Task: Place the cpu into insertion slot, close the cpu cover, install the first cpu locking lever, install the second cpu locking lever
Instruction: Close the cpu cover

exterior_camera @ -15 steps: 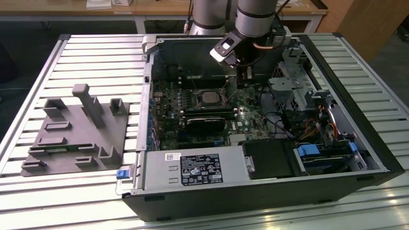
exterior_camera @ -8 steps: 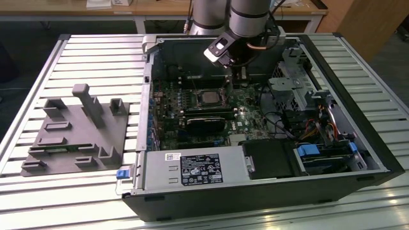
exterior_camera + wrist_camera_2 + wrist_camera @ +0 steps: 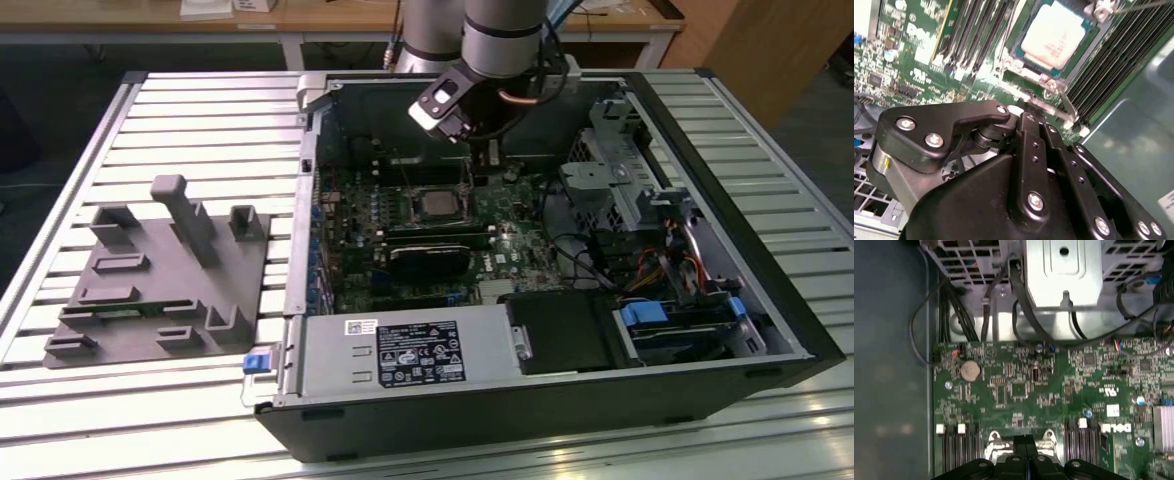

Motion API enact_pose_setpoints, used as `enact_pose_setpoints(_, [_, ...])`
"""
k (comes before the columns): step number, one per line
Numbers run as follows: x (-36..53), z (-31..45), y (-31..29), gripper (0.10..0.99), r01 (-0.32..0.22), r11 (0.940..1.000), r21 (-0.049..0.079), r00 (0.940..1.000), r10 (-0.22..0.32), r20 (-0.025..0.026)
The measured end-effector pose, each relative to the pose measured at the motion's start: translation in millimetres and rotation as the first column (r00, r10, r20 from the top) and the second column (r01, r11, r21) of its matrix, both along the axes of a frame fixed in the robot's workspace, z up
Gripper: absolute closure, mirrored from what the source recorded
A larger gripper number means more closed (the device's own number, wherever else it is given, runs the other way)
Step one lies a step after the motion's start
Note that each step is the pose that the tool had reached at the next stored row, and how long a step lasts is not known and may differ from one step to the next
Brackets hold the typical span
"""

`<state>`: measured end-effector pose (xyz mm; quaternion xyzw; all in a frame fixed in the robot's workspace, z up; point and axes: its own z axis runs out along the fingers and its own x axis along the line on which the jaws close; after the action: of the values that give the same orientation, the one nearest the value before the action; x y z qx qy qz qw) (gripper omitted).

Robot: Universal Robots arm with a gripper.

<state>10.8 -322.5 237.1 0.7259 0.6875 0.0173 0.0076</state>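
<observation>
Above the motherboard (image 3: 527, 225), the end effector (image 3: 1036, 122) hangs clenched on nothing visible, the cpu (image 3: 1054, 35) seated in the insertion slot (image 3: 1015, 50) just beyond its fingertips

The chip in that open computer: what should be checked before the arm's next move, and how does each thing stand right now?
1. Chip lies flat in its socket: ok.
2. Metal cover closed over the chip: cannot tell.
3. Locking levers latched: cannot tell; one thin lever shows beside the socket.
4. Jaws carry nothing: ok, they are shut together in the first wrist view.
5. Jaws over the green board, close to the socket: ok.
</observation>
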Motion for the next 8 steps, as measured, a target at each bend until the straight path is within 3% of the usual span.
enact_pose_setpoints(8, [-22.6, -0.2, 0.0, 0.98, 0.0, 1.0, 0.0, 1.0, 0.0, 0.0])
